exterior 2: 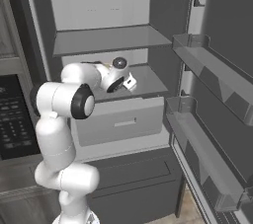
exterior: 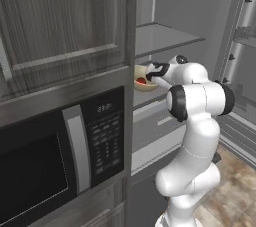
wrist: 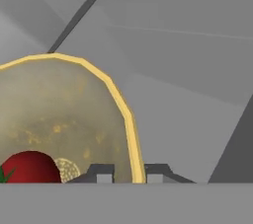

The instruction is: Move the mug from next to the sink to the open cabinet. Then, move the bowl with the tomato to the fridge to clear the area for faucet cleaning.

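Note:
The pale yellow bowl (exterior: 145, 85) with the red tomato (exterior: 141, 80) in it sits inside the fridge (exterior: 165, 36), at the left front of the middle shelf (exterior 2: 146, 84). I cannot tell whether it rests on the shelf. My gripper (exterior: 147, 74) reaches in from the right and is shut on the bowl's near rim. In the hand view the fingertips (wrist: 101, 172) straddle the rim of the bowl (wrist: 64, 114), and the tomato (wrist: 29, 168) lies at the lower left. The mug, sink, open cabinet and faucet are out of view.
The fridge door (exterior 2: 212, 94) stands open to the right with its bins jutting out. A grey drawer (exterior 2: 123, 122) sits under the middle shelf. Left of the fridge are a microwave (exterior: 60, 156) and a wood-grain cabinet door (exterior: 60, 21).

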